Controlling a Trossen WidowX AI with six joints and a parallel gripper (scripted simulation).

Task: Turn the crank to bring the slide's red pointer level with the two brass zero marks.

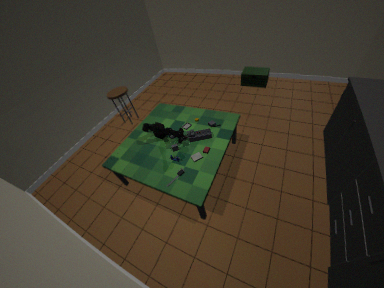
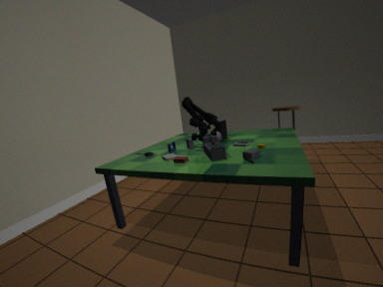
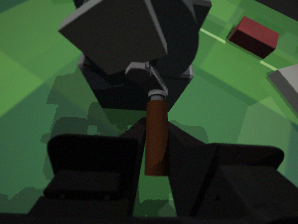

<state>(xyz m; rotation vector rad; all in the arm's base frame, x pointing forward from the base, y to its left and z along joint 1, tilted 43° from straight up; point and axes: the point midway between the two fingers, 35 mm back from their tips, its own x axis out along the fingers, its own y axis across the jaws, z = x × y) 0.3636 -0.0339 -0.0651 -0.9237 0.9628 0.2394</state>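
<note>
Taking the worktop from its near edge in the exterior view, one red block lies closest to that edge, left of its middle, with one pale flat block just beside it. One dark-headed tool with a thin shaft lies toward the near left corner; one grey box sits toward the near right corner. Between them stands the one machine, its long body running inward from the near edge. Somewhat farther in are one blue item and one small grey block on the left, and one yellow piece and one pale framed piece toward the right edge. At the machine's inner end, the gripper has its two fingers closed around the single brown crank handle. The red pointer and two brass marks cannot be made out. The one black arm rises behind, toward the far edge. Beyond the worktop stands one round-topped stool.
</note>
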